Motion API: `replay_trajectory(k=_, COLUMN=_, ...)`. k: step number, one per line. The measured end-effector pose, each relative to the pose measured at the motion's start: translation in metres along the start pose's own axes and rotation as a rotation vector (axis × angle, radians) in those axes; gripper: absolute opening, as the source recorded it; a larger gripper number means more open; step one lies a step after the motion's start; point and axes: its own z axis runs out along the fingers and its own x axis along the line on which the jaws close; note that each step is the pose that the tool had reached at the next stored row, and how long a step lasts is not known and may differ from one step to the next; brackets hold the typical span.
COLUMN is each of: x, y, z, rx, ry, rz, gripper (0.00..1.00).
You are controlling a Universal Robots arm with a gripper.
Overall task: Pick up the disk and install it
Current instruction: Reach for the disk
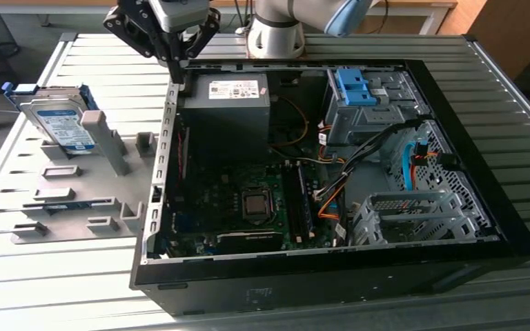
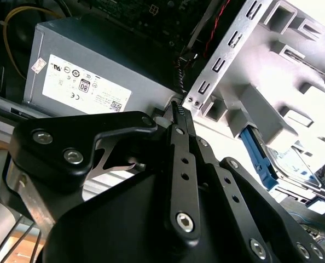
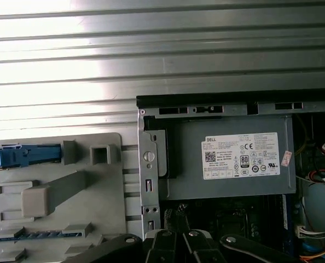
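Note:
The disk [image 1: 58,125] is a silver drive with a white-and-blue label and a blue bracket. It leans upright in a grey holder plate [image 1: 81,200] at the exterior view's left, beside the open computer case [image 1: 486,207]. Its blue edge also shows in both wrist views, disk [image 3: 28,155] and disk [image 2: 259,156]. My gripper [image 1: 179,67] hangs over the case's back corner by the power supply, to the right of the disk and apart from it. Its black fingers meet at the tips, holding nothing, gripper [image 2: 179,109], gripper [image 3: 176,238].
A grey power-supply box [image 1: 232,103] with a white sticker sits in the case just below the gripper. A blue bracket [image 1: 355,86] tops the drive cage at the back right. Cables and a motherboard [image 1: 246,200] fill the case. The slatted metal table [image 1: 53,289] surrounds everything.

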Motion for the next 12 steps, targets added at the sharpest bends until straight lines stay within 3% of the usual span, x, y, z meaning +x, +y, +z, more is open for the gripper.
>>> replay_trajectory(k=6, x=0.0032, y=-0.0003, z=0.0003, rx=0.0001, ry=0.0002, rz=0.0, gripper=0.11)
replay_trajectory(k=12, x=0.0132, y=0.0025, z=0.0004, rx=0.0001, ry=0.0004, rz=0.0, gripper=0.11)
